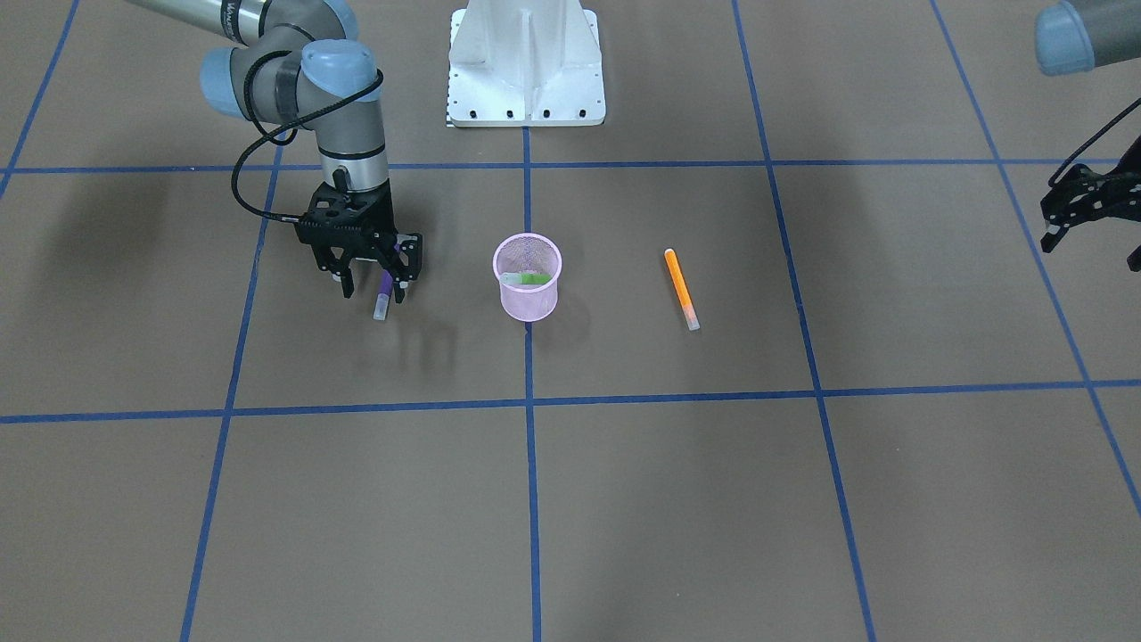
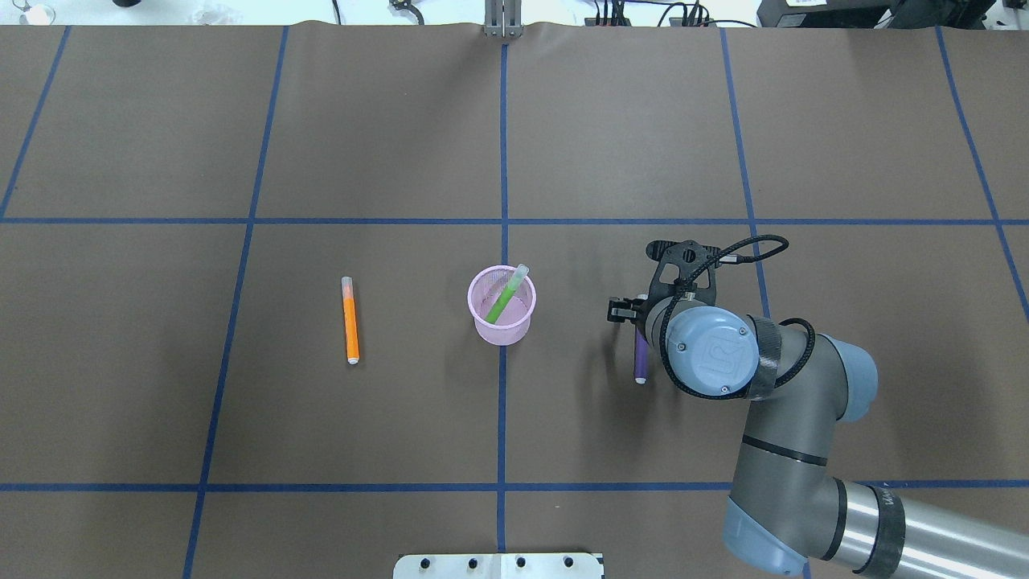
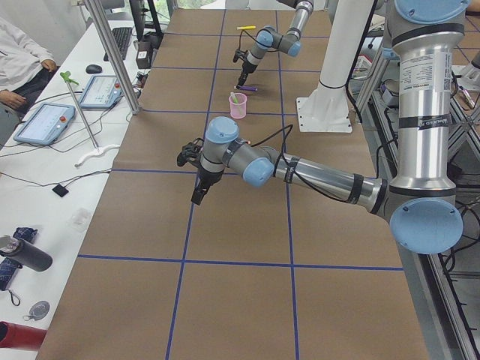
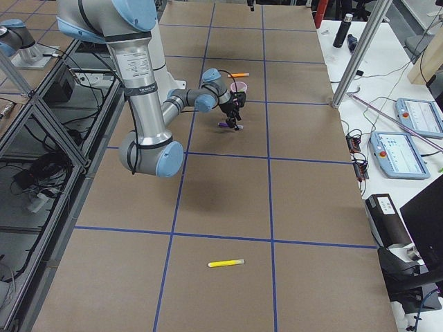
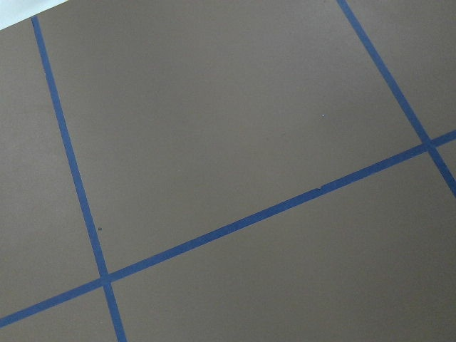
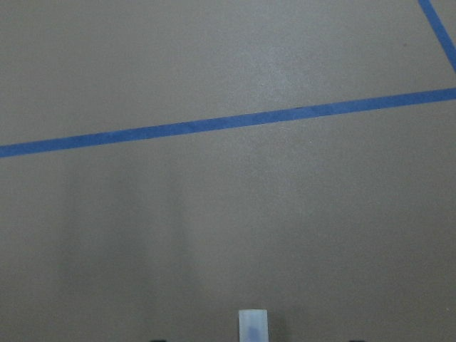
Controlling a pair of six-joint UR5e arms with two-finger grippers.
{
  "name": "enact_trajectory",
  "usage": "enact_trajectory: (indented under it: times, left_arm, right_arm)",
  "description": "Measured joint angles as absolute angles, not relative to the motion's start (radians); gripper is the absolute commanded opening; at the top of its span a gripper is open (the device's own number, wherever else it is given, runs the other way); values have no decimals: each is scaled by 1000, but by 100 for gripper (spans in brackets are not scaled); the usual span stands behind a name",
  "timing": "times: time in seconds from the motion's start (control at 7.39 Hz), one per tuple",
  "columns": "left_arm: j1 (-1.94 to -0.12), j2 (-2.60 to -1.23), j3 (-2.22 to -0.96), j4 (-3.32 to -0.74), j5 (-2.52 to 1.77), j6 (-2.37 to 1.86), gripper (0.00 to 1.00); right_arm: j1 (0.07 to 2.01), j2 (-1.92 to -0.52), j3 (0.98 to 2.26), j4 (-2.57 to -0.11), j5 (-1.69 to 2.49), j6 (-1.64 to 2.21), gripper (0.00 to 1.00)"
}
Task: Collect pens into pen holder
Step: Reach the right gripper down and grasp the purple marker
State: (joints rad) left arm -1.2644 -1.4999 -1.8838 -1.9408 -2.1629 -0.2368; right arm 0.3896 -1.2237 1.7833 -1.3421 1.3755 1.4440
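Note:
The pink mesh pen holder [image 1: 528, 283] [image 2: 502, 310] stands upright mid-table with a green pen [image 2: 506, 295] leaning inside it. A purple pen [image 1: 383, 297] [image 2: 641, 359] lies to the holder's right in the overhead view. My right gripper [image 1: 373, 294] is open and points down over the purple pen, one finger on each side with gaps between. The pen's pale end [image 6: 252, 326] shows at the bottom of the right wrist view. An orange pen [image 1: 681, 287] [image 2: 350, 320] lies on the holder's other side. My left gripper [image 1: 1092, 251] hangs open and empty, well away from the pens.
A yellow pen [image 4: 226, 263] lies far off toward the table's right end. The white robot base [image 1: 526, 71] stands behind the holder. Blue tape lines grid the brown table [image 2: 386, 145]. Beside the table is a bench with tablets [image 3: 46, 121] and a seated person.

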Motion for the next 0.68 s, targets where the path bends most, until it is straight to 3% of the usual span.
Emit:
enact_trajectory:
  times: [0.27,0.68]
  left_arm:
    - [-1264,-1500,-1883,-1944,-2163,-238,100]
    - [-1264,-1500,-1881,-1944,-2162,-239,100]
  right_arm:
    - [381,-1220,1775,-1342,1371,1453,41]
    - [374,-1220,1773,-1343,1367,1454,42]
